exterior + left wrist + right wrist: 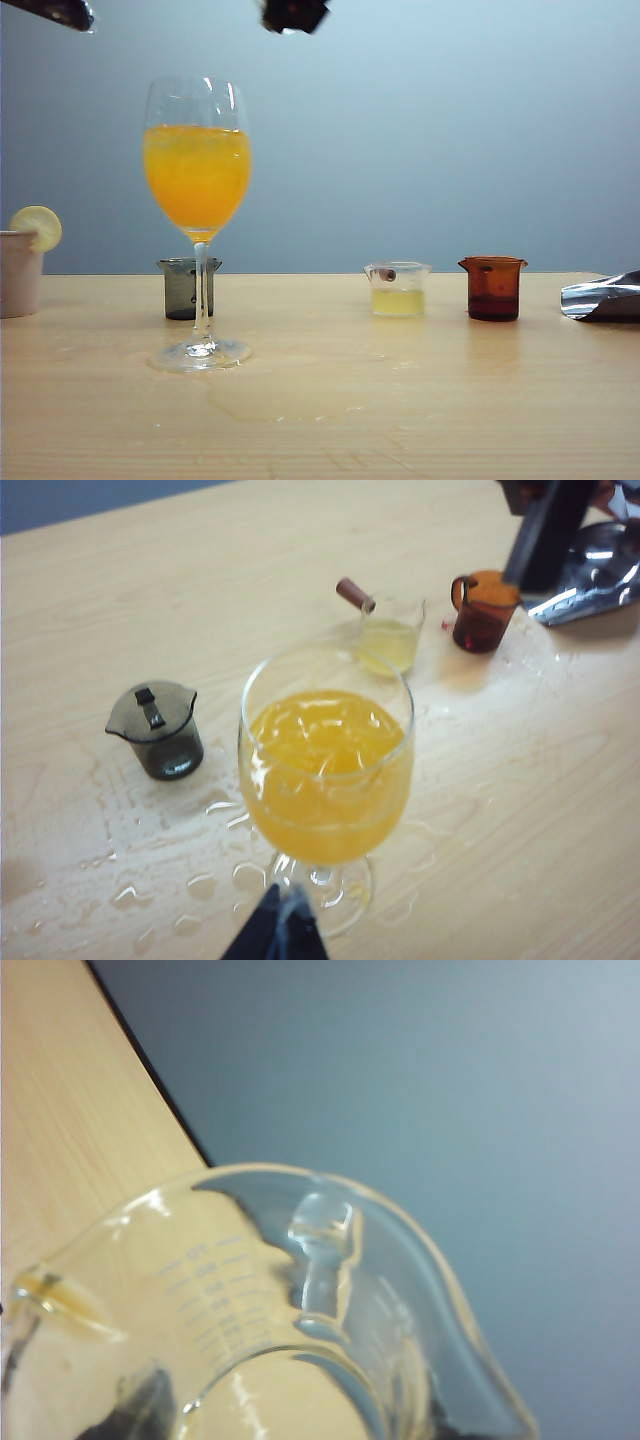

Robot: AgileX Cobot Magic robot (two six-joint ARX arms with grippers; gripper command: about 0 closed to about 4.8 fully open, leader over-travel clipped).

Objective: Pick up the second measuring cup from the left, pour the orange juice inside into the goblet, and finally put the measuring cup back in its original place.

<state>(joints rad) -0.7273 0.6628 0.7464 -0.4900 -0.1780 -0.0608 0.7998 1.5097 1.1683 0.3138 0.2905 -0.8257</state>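
The goblet point(197, 100) stands left of centre on the wooden table, its bowl more than half full of orange juice point(197, 175); in the left wrist view the juice point(325, 770) shows from above. The second measuring cup point(300, 1290), clear with a loop handle, fills the right wrist view, tilted and empty apart from a faint yellowish trace at its lip. My right gripper point(290, 1418) is shut on it, dark fingers on both sides, high above the table point(293, 14). My left gripper point(280, 925) hangs shut, holding nothing, above and to the left of the goblet.
A smoky grey cup point(188, 288) stands behind the goblet. A clear cup with pale yellow liquid point(398, 290), an amber cup point(493, 288) and crumpled foil point(605, 297) stand to the right, and a white cup with a lemon slice point(20, 270) at far left. Water drops point(200, 885) lie round the goblet.
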